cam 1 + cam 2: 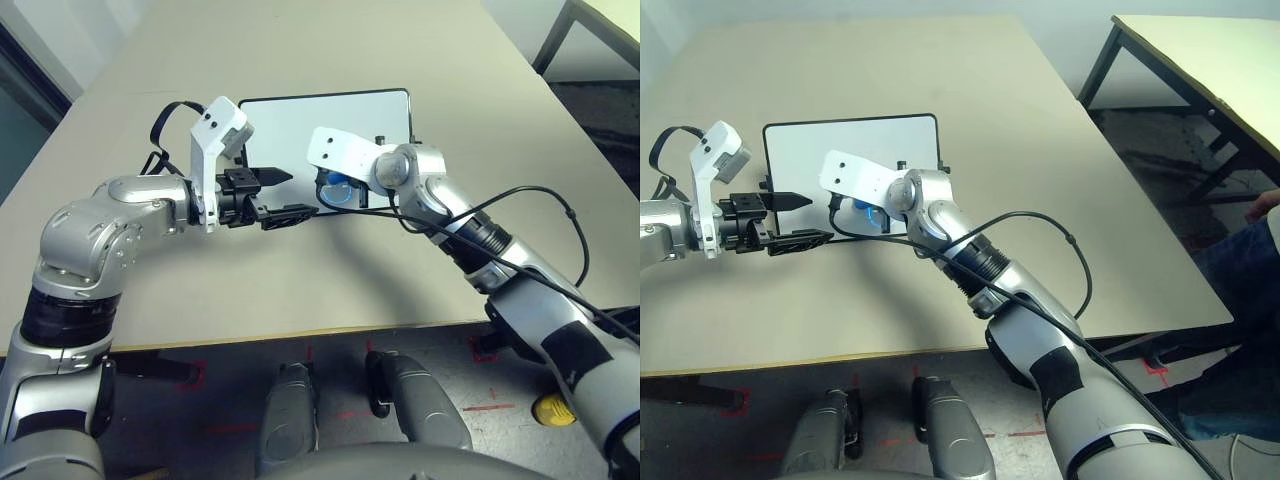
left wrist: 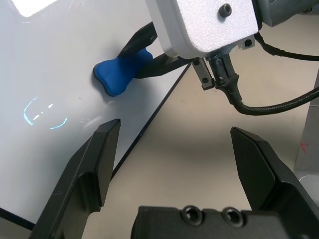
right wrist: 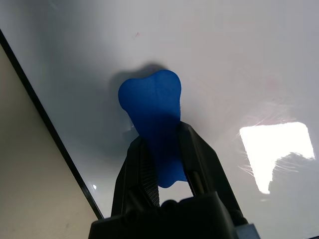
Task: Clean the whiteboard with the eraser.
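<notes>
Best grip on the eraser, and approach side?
Pinch the narrow waist of the eraser, coming from above with one finger on each long side. Its ends flare wider, so the waist should resist slipping lengthwise, and it lies on the whiteboard, which rules out reaching from below. The right gripper already grips it across its sides.
</notes>
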`<state>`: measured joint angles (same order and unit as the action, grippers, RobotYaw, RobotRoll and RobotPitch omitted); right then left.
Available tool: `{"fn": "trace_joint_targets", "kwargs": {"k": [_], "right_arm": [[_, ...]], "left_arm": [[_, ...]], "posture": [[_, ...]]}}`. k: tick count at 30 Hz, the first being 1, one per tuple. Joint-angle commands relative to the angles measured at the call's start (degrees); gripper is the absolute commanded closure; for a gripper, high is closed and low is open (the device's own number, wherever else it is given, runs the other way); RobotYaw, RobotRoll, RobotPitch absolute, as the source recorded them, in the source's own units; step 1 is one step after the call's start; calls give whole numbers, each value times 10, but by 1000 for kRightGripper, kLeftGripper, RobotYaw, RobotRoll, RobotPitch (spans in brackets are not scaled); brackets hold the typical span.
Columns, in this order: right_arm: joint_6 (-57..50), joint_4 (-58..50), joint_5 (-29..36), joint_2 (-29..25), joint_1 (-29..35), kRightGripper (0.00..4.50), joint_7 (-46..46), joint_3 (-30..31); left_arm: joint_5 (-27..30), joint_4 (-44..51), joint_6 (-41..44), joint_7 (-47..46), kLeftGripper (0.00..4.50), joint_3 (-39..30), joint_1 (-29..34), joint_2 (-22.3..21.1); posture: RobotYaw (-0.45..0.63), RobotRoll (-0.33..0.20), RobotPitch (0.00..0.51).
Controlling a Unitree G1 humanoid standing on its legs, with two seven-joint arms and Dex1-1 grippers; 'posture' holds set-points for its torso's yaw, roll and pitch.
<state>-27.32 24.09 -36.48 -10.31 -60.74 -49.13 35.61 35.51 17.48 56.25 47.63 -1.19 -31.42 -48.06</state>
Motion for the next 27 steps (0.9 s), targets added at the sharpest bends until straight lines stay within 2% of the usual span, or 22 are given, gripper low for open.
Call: {"fn": "trace_joint_targets", "kwargs": {"k": [1, 4, 14, 27], "right_arm": [[-4, 41, 3, 6, 9, 3712, 9, 3], [-1, 43, 0, 0, 14, 3712, 9, 2], [-19, -21, -12, -105, 81, 3715, -17, -9], [-32, -59, -5, -165, 101, 3717, -32, -32]], "left_arm": [[-3, 1, 0, 2, 0, 10, -4, 2], [-6, -3, -4, 4, 0, 11, -4, 3], [-11, -15, -18, 15, 0, 16, 1, 1], [-18, -19, -20, 24, 0, 16, 3, -1]], "posture": [[-24, 0, 172], [-24, 0, 173], [-54, 0, 179], [-48, 0, 188]]}}
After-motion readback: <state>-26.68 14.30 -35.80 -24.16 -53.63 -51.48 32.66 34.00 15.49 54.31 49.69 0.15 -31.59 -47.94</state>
